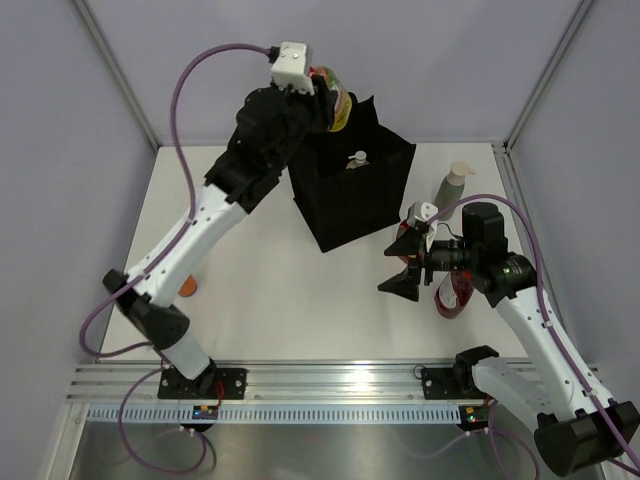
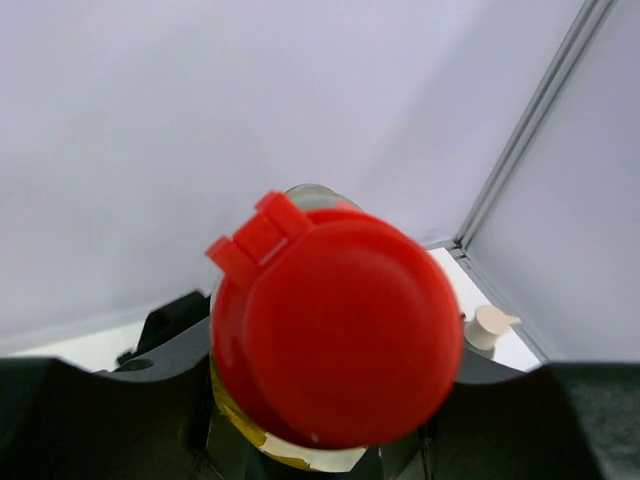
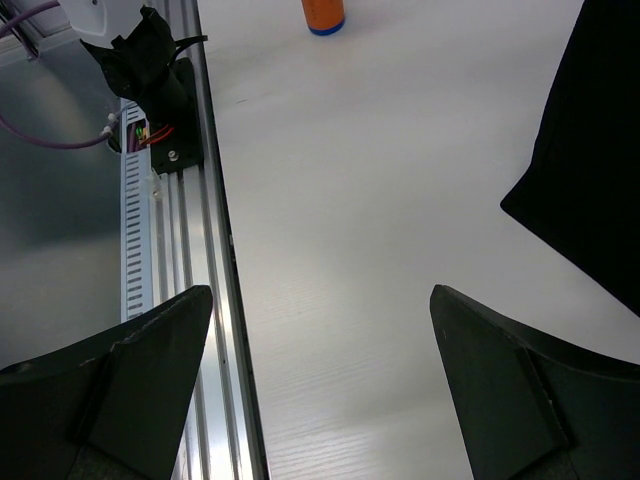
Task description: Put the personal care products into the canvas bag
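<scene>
Now the left hand (image 2: pixel 325 430) clamps the yellow bottle (image 2: pixel 335 335) over the canvas bag (image 1: pixel 350 200) by the far edge, ready to drop it. Right hand (image 3: pixel 320 380) hangs wide, empty.

Premises: a robotics test cell of laboratory type, not a home, shop or office.

Evidence: 2 robot arms, left arm (image 1: pixel 200 235) and right arm (image 1: pixel 540 335), are bolted through black base plates (image 1: pixel 232 380) to a slotted aluminium rail (image 1: pixel 330 378) at the near edge of a plain white table (image 1: pixel 300 300). Pale, featureless panels (image 1: pixel 60 150) enclose 3 sides, joined by bare aluminium posts (image 1: pixel 112 70). Purple cables (image 1: pixel 228 47) run exposed along the arms (the left one ends at a white wrist unit).
</scene>
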